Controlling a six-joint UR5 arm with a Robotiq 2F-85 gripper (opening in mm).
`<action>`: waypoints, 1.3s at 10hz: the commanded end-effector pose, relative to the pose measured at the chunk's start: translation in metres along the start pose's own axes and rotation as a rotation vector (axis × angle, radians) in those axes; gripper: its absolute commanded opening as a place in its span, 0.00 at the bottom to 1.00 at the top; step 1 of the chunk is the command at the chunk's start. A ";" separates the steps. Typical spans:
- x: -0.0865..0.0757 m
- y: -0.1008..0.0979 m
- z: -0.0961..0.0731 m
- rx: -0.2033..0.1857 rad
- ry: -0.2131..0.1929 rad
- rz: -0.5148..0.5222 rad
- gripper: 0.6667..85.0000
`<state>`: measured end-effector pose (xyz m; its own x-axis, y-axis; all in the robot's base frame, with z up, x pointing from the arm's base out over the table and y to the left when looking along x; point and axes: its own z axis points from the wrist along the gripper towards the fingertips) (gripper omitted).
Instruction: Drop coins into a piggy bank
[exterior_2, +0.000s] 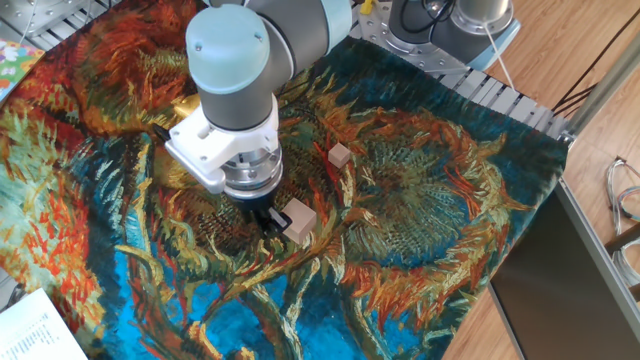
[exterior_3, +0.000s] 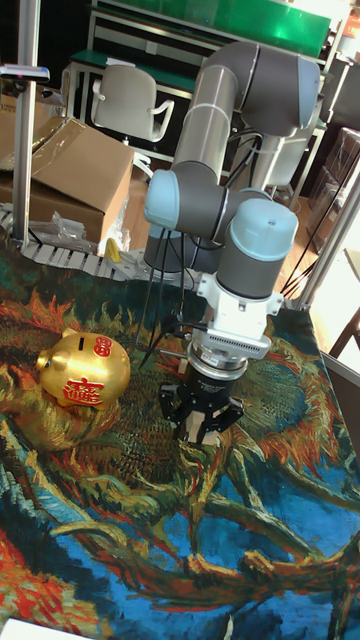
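The gold piggy bank (exterior_3: 85, 375), with red markings on its side, stands on the painted cloth left of the arm in the tall fixed view. In the fixed view only a gold sliver of it (exterior_2: 184, 106) shows behind the arm. My gripper (exterior_3: 203, 432) points straight down, its tips a little above the cloth, right of the bank. In the fixed view the gripper (exterior_2: 268, 220) sits against the left side of a pale wooden cube (exterior_2: 298, 220). The dark fingers (exterior_2: 264, 214) are too small to show how far apart they stand. No coins show in either view.
A smaller wooden cube (exterior_2: 340, 154) lies on the cloth beyond the larger one. The table's right edge (exterior_2: 560, 190) borders a dark panel. A cardboard box (exterior_3: 70, 170) and chairs stand behind the table. A paper sheet (exterior_2: 35, 325) lies at the near left corner.
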<state>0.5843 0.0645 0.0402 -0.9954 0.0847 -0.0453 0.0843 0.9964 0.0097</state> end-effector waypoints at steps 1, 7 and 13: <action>0.004 0.002 0.003 0.000 0.016 0.008 0.45; 0.009 0.001 0.008 0.011 0.021 -0.028 0.45; 0.004 0.002 0.016 0.022 0.036 -0.048 0.46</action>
<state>0.5760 0.0677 0.0275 -0.9988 0.0487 -0.0092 0.0488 0.9987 -0.0118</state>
